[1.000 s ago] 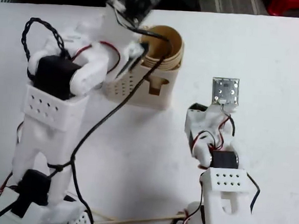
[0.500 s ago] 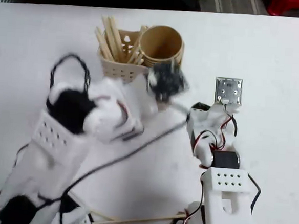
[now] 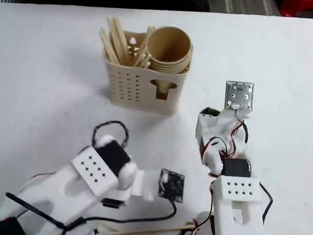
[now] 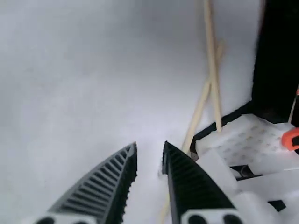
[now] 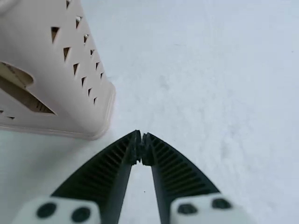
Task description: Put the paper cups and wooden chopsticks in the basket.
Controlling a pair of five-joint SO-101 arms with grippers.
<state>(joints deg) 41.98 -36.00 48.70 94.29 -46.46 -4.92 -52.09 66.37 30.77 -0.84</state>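
Wooden chopsticks [image 4: 212, 70], two loose pale sticks, lie on the white table [image 3: 53, 62] just ahead of the left gripper [image 4: 149, 151], its jaws narrowly apart and empty. More sticks [image 3: 114, 39] and stacked brown paper cups [image 3: 169, 46] stand in the cream perforated plastic basket [image 3: 139, 89]; the right gripper [image 5: 140, 144], pinched closed, hangs beside it.

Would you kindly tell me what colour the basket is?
The basket is cream, with perforated walls; the high view shows it best.

White arms [image 3: 236, 188], black ribbed jaws, red-black wires [image 3: 217, 145].
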